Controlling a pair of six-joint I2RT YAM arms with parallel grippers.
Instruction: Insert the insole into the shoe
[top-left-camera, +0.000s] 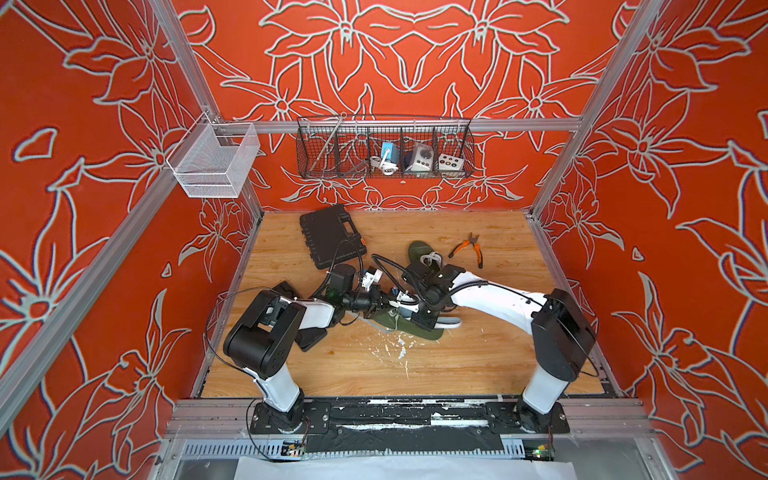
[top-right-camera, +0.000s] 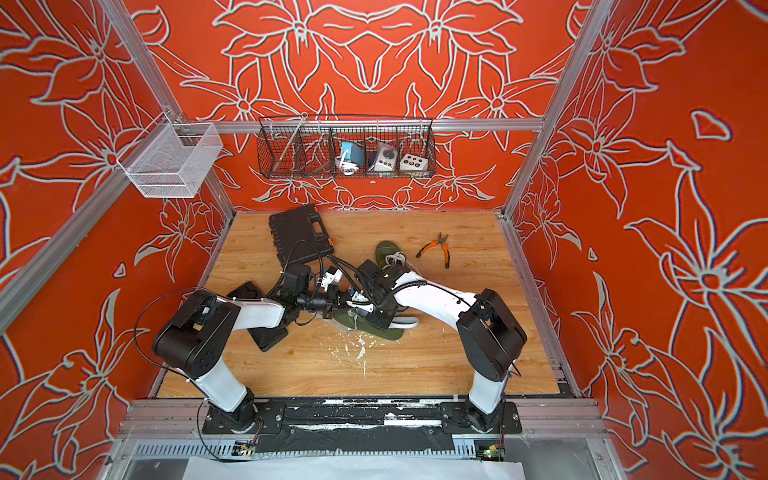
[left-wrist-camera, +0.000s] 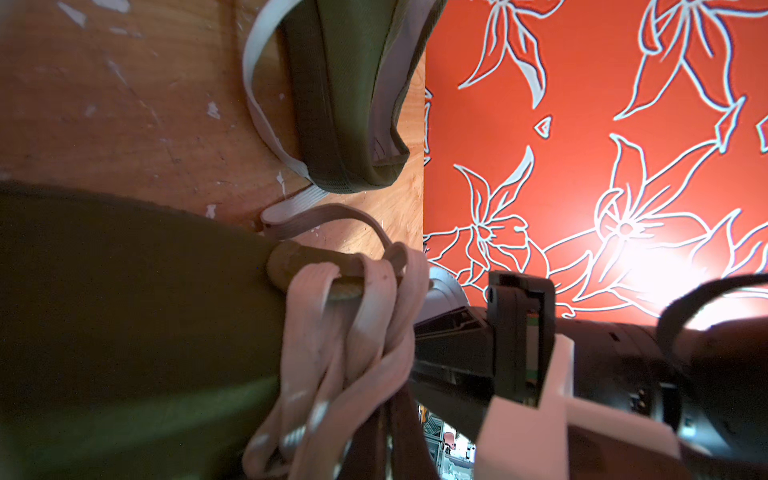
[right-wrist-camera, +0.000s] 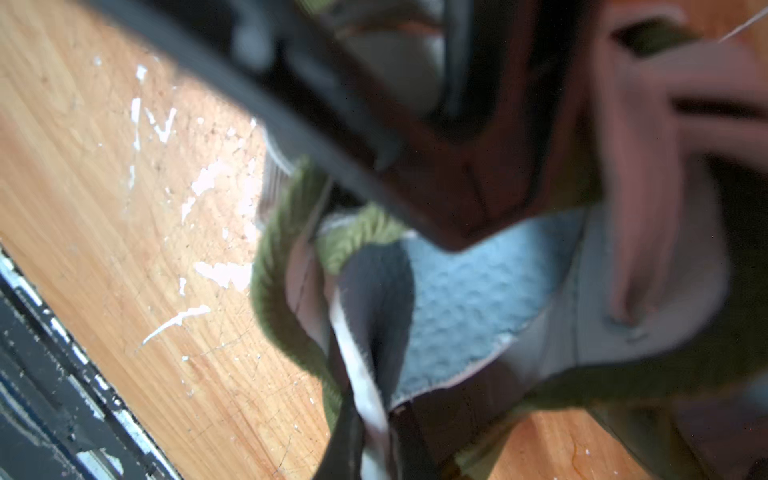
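Wooden counter (top-left-camera: 478, 365), red floral walls (top-left-camera: 415, 62): mid-counter the shoe (top-left-camera: 409, 330) is lying roughly 9-to-3, both arms meeting over it. Your right end effector (right-wrist-camera: 374, 436), reaching in from 3 o'clock, is pinching nearly closed on what looks like the insole (right-wrist-camera: 478, 291) edge, sitting in the opening. Your left end effector (left-wrist-camera: 395, 432), from 9, is clamping the shoe's laces (left-wrist-camera: 345, 332).
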